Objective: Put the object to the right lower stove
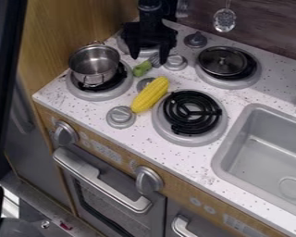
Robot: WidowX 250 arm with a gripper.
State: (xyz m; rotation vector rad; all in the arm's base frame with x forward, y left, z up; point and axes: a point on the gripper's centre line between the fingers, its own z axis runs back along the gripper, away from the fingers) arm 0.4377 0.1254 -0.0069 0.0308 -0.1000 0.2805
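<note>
The black gripper hangs at the top centre, its two fingers spread apart and pointing down. Just below it lies a small utensil with a green handle and a grey head that reaches up near the right finger. A yellow corn cob lies slanted on the counter, below the utensil and left of the right lower stove burner. That burner has a black coil top, and the corn's side is close to its left edge.
A steel pot stands on the left burner. A lidded dark pan sits on the right upper burner. Grey knobs dot the counter. The sink is at the right, and a slotted spoon hangs on the back wall.
</note>
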